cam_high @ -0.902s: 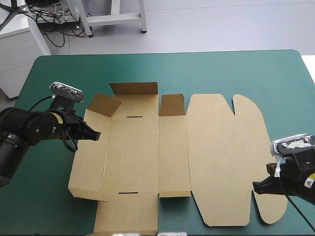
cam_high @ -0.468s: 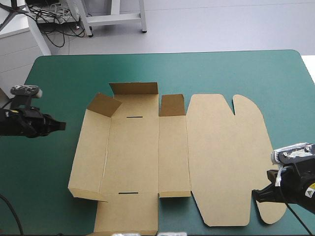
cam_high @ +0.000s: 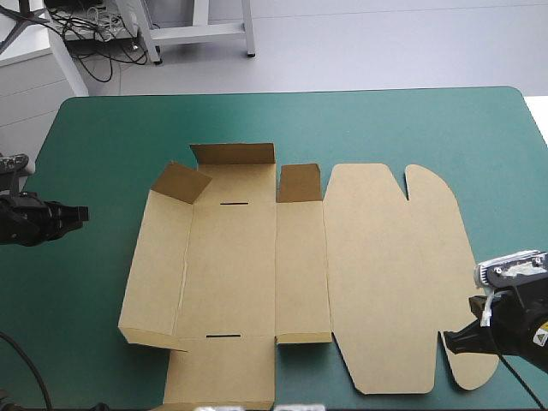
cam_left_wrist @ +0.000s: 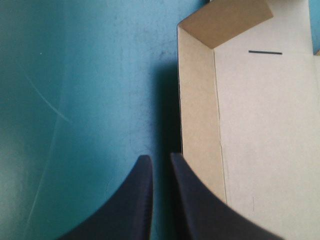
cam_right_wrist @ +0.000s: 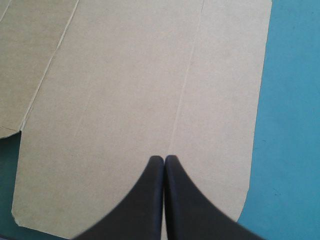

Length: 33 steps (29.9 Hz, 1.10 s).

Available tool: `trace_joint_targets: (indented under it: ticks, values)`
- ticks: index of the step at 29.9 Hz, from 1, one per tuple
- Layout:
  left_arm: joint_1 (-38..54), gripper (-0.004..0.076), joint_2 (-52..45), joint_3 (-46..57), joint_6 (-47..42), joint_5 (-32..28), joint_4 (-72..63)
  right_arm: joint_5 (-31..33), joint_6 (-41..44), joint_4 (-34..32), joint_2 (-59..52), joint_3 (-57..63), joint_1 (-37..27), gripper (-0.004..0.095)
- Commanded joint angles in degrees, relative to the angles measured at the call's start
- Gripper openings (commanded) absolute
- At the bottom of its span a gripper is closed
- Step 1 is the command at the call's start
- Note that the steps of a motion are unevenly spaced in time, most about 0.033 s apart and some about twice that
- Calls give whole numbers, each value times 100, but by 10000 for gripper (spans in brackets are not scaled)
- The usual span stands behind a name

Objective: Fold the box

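The brown box [cam_high: 342,257] lies as a cut sheet in the middle of the table, mostly flat. Three short flaps stand up along its far left part, among them a corner flap [cam_high: 181,181] and a wider far flap [cam_high: 233,154]. My left gripper [cam_high: 75,213] is over bare cover by the table's left edge, well clear of the box, slightly open with nothing in it. The left wrist view has the left gripper [cam_left_wrist: 159,157] beside the box's left panel [cam_left_wrist: 200,125]. My right gripper [cam_high: 449,339] is shut, its tips [cam_right_wrist: 164,158] over the box's right lid panel [cam_right_wrist: 125,100].
Bare teal-green cover [cam_high: 385,128] runs along the far side and also to the left of the box [cam_high: 94,282]. The near flap of the box [cam_high: 218,377] reaches the table's front edge. A rounded lobe [cam_high: 471,372] lies beside my right gripper.
My left gripper has drawn back from the box's left panel to the table's left edge. The right gripper has shifted only slightly. The box has not moved.
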Motion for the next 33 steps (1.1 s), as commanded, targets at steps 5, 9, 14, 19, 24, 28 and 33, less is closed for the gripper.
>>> trace_joint_targets:
  ticks: [5,9,14,19,24,28,33]
  values:
    - [3,402,-106,276,-74,265,-189,-294,-60,-33,37,-128,-60,-20]
    - [3,597,-106,478,-52,265,-217,-294,-50,-33,37,-128,-60,-20]
    - [3,601,-93,861,186,265,-443,-294,-62,-44,37,-128,-60,-20]
    - [3,601,43,1316,466,265,-747,-294,-62,-54,37,-128,-60,-20]
    - [3,601,124,1851,1148,298,-1147,-294,-62,-51,37,-128,-60,-20]
    - [-8,601,203,2276,1440,298,-1440,-294,-62,-67,37,-128,-60,-20]
    - [-107,601,279,2542,1524,241,-1464,-294,-62,-67,37,-128,-60,-20]
